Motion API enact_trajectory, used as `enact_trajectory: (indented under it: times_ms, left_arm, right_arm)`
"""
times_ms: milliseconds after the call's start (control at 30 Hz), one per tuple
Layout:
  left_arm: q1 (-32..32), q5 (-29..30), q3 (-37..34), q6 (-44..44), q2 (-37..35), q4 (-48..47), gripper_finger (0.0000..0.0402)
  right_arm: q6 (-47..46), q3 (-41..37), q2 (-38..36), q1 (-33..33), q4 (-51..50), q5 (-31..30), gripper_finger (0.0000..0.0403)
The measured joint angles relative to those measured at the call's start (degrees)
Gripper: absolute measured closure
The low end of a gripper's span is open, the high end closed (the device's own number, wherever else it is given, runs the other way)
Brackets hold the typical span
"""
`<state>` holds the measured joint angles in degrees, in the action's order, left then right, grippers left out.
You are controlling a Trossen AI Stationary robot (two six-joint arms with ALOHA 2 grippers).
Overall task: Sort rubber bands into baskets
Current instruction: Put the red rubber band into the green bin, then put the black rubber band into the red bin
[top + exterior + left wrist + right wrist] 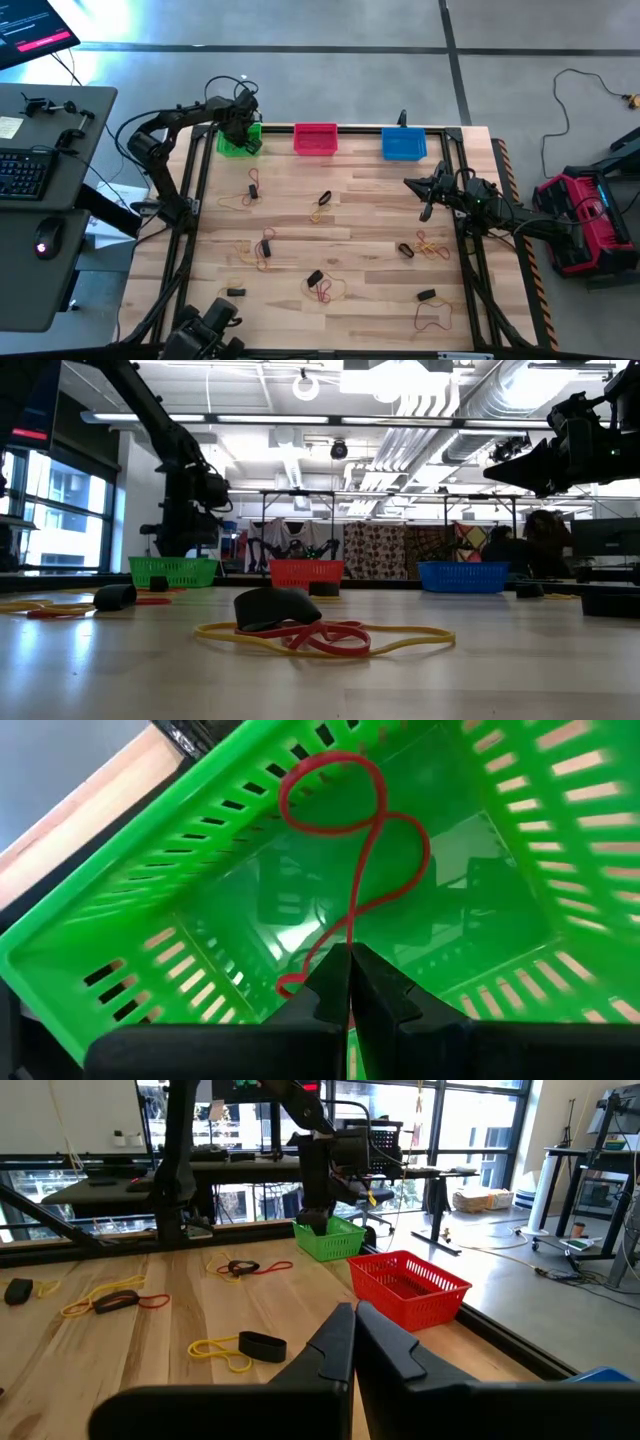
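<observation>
The left gripper hangs over the green basket, fingers pinched on a red band dangling inside it. Right of that basket sit the red basket, then the blue. Well right of it, the right gripper hovers, fingers closed and empty. Other bands lie on the table.

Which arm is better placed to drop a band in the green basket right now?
Left. The left gripper hangs over the green basket, fingers shut on a red rubber band dangling inside it. The right gripper is empty, shut, above the table's right side.
</observation>
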<state>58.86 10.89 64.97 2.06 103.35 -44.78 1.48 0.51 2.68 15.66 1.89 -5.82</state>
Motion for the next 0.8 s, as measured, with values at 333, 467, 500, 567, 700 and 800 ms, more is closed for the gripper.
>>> enact_trajectory:
  times_ms: [333,467,500,567,700,800]
  left_arm:
    - [0.0,0.1,2.0,0.1,-0.2,-0.4,0.0347]
    - [-0.5,0.2,3.8,0.1,-0.2,-1.5,0.0314]
    - [-0.7,0.2,4.2,0.1,-0.2,-1.8,0.0307]
    - [-1.2,0.2,4.9,0.1,-0.2,-2.0,0.0295]
    - [-2.3,0.2,5.2,0.8,-1.1,-2.0,0.0289]
    - [-3.3,0.7,5.2,1.7,-2.9,-1.9,0.0298]
  right_arm:
    - [0.0,0.0,0.0,0.0,0.0,0.0,0.0402]
    - [0.0,0.0,0.0,0.0,0.0,0.0,0.0402]
    - [0.0,0.0,0.0,0.0,0.0,0.0,0.0402]
    - [0.0,0.0,0.0,0.0,0.0,0.0,0.0402]
    - [0.0,0.0,0.0,0.0,0.0,0.0,0.0402]
    - [0.0,0.0,0.0,0.0,0.0,0.0,0.0402]
